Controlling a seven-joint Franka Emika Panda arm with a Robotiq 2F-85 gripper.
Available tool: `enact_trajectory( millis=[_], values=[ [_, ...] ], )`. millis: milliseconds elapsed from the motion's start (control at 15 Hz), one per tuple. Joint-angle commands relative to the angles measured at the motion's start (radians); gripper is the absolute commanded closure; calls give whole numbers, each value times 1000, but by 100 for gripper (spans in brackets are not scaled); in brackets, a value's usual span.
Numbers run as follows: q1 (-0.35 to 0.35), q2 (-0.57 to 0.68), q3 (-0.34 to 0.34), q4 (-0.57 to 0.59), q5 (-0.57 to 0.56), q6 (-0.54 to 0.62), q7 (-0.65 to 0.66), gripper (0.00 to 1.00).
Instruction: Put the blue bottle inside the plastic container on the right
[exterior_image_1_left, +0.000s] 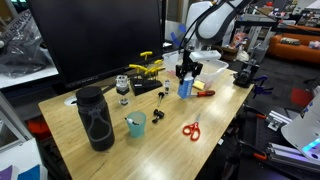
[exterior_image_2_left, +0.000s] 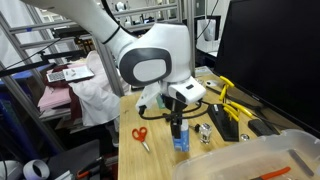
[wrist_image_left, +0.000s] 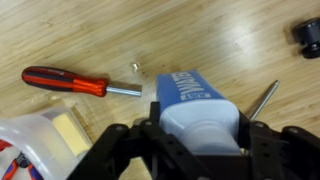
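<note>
The blue bottle (exterior_image_1_left: 185, 88) with a white cap is held upright just above the wooden table, seen in both exterior views (exterior_image_2_left: 180, 141). In the wrist view its blue body (wrist_image_left: 188, 90) and white top lie right between my fingers. My gripper (exterior_image_1_left: 187, 72) (exterior_image_2_left: 177, 122) (wrist_image_left: 198, 135) comes down over the bottle's top, and its fingers press against both sides of it. The translucent plastic container (exterior_image_1_left: 211, 64) sits just behind the bottle. It also shows at the lower right of an exterior view (exterior_image_2_left: 262, 160) and at the lower left of the wrist view (wrist_image_left: 40, 135).
A red-handled screwdriver (wrist_image_left: 64, 82) (exterior_image_1_left: 203, 93) lies next to the bottle. Red scissors (exterior_image_1_left: 191, 128) (exterior_image_2_left: 140, 133) lie near the table's edge. A big black flask (exterior_image_1_left: 95, 118), a teal cup (exterior_image_1_left: 135, 124) and yellow tools (exterior_image_1_left: 150, 68) stand further along the table.
</note>
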Motion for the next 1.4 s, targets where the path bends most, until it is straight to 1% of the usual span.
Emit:
enact_trajectory(
  millis=[0, 67, 200, 333, 533, 600, 733, 800, 933, 1000, 1133, 1333],
  values=[
    [14, -104, -26, -9, -92, -23, 98, 60],
    [8, -135, -27, -10, -130, -13, 143, 60],
    [-18, -199, -22, -12, -134, 26, 229, 60],
    [-52, -259, -23, -10, -158, 24, 321, 60],
    [-139, -344, -21, -9, -276, 23, 479, 60],
    [-174, -364, -17, -7, -332, 25, 532, 60],
    [-241, -385, -11, 2, -406, 32, 642, 60],
    [-270, -381, -9, 8, -434, 37, 695, 60],
    [-285, -348, -20, 20, -423, 47, 739, 60],
    [-277, -324, -29, 26, -387, 57, 737, 60],
    [-263, -261, -36, 43, -351, 102, 766, 60],
    [-251, -144, -54, 97, -347, 176, 830, 60]
  ],
)
